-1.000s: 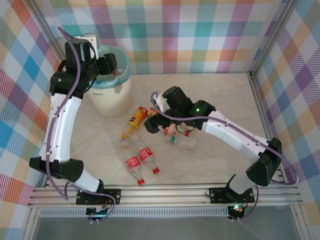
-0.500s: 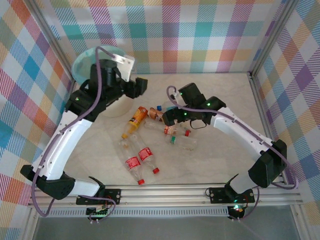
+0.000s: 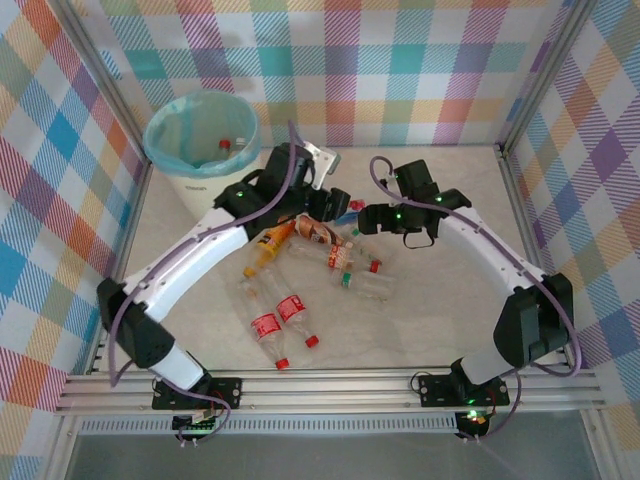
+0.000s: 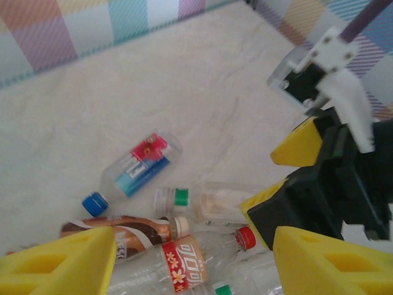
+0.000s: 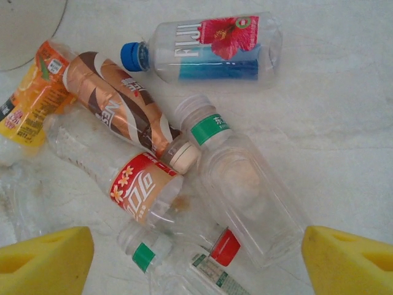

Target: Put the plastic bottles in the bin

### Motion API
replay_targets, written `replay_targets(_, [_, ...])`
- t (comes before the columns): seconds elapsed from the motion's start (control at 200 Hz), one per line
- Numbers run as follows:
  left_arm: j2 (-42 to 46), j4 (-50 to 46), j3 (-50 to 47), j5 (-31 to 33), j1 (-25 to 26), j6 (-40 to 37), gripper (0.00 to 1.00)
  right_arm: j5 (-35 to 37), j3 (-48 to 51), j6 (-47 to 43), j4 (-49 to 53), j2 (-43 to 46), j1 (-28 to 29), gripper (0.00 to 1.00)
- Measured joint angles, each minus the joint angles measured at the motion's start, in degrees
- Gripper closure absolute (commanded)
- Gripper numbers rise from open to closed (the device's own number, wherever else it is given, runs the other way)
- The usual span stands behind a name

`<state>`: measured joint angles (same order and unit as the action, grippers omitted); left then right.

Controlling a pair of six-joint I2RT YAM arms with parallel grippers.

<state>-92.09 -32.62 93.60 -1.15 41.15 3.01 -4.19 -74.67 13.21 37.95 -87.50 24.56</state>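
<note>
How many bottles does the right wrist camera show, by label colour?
Orange-label bottle: 1
Brown-label bottle: 1
Red-label bottle: 1
Pink-and-blue-label bottle: 1
Green-band bottles: 2
Total: 6
The clear plastic at the left edge is too faint to count.

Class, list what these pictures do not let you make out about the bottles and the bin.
- Top view: the bin's wall hides most of its contents.
- Top view: the left gripper covers part of the bottle heap.
- Left wrist view: the right gripper hides one end of the clear bottle.
- Right wrist view: the left edge cuts off the orange bottle.
</note>
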Motion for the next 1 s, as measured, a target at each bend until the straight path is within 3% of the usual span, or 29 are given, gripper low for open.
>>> replay_targets(0.24, [-4.15, -1.79, 0.44, 4.33, -0.02, 5.27, 0.32, -5.73, 1.11, -1.99, -0.83, -4.04, 1.03, 0.26])
replay_targets(0.37, [-2.99, -2.05, 0.04, 8.35, -0.44, 7.17, 0.32, -6.95, 1.46, -2.97, -1.03, -5.31, 5.22, 0.26])
replay_targets(0.74, [12.94, -3.43, -9.20, 21.75, -4.33, 9.77, 0.32, -7.04, 3.19, 4.52, -4.11, -5.99, 23.98, 0.19])
replay_targets(1.0, [20.98, -3.26, -13.57, 29.64, -8.57, 9.57, 0.32, -6.45, 0.90, 8.02, -5.42, -12.37, 31.32, 0.14])
